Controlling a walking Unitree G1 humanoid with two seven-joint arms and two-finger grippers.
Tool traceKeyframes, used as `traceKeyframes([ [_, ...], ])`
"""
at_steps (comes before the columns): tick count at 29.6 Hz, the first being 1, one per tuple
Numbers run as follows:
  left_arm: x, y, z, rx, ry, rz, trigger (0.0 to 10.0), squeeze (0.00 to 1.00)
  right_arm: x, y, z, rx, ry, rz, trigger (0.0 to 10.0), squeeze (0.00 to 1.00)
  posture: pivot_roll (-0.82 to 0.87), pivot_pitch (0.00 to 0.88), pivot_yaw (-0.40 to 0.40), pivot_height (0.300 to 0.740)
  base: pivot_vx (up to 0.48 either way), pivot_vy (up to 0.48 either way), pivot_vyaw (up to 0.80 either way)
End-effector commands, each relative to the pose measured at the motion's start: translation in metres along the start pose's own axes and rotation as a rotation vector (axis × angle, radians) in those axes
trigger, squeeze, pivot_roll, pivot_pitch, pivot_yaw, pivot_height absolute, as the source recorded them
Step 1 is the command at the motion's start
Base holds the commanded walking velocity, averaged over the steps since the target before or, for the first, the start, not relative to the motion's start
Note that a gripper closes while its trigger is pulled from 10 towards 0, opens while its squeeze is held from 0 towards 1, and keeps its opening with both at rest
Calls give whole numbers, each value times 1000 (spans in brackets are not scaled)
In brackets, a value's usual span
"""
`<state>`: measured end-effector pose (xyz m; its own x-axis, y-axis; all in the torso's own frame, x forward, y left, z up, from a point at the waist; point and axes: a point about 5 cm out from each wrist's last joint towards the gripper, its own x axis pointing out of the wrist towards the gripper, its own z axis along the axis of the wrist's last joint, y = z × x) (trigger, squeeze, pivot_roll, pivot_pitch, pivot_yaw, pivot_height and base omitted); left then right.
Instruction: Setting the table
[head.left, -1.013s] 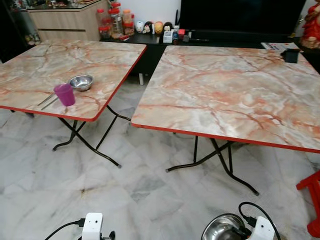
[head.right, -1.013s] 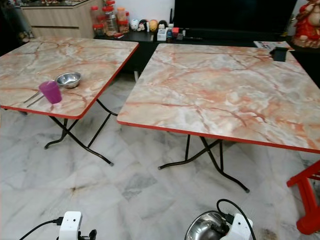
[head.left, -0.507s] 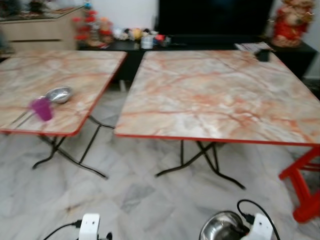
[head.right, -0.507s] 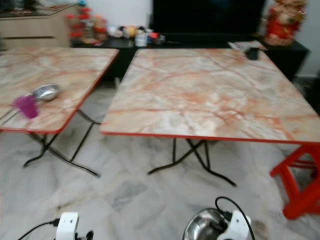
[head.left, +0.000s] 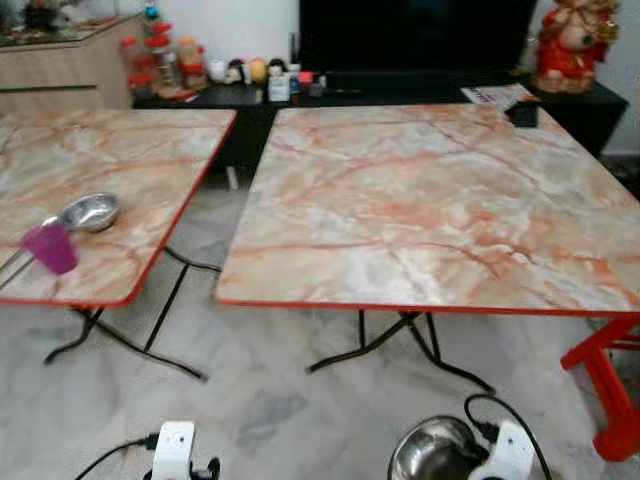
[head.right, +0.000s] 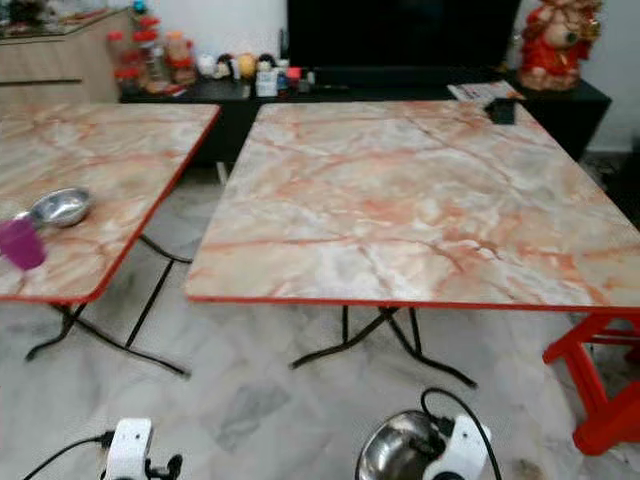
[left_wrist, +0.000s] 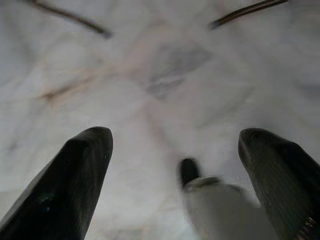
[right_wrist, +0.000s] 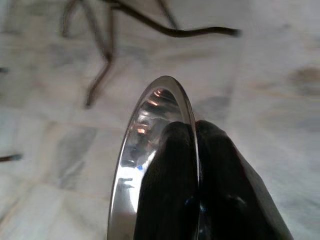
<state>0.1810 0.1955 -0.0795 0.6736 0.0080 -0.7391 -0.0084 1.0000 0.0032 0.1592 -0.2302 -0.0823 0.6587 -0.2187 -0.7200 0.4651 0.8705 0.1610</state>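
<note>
Carrying: right hand (right_wrist: 195, 165) pinching steel bowl (head.left: 430, 458) rim, left hand (left_wrist: 175, 170) spread, empty; near tabletop (head.left: 420, 200) bare, nothing placed yet.

Broad bare top on the near table (head.left: 430, 200), open to reach from the front edge. Only a small dark box (head.left: 522, 113) at the far right corner. Red stool (head.left: 606, 385) crowding the right side. Cup (head.left: 51, 248) and bowl (head.left: 90, 211) on the left table (head.left: 130, 160).
</note>
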Motion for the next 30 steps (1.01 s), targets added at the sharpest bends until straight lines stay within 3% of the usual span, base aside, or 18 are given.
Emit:
traceKeyframes([
  [1,-2,11,-1,2,8,23,10000,0,3,11,7,0,-24,26,10000,0,-43,0,-2,740,0,0,0],
  [30,-3,12,-5,12,15,18,10000,0,4,13,6,-9,-15,35,10000,0,-38,0,3,740,0,0,0],
])
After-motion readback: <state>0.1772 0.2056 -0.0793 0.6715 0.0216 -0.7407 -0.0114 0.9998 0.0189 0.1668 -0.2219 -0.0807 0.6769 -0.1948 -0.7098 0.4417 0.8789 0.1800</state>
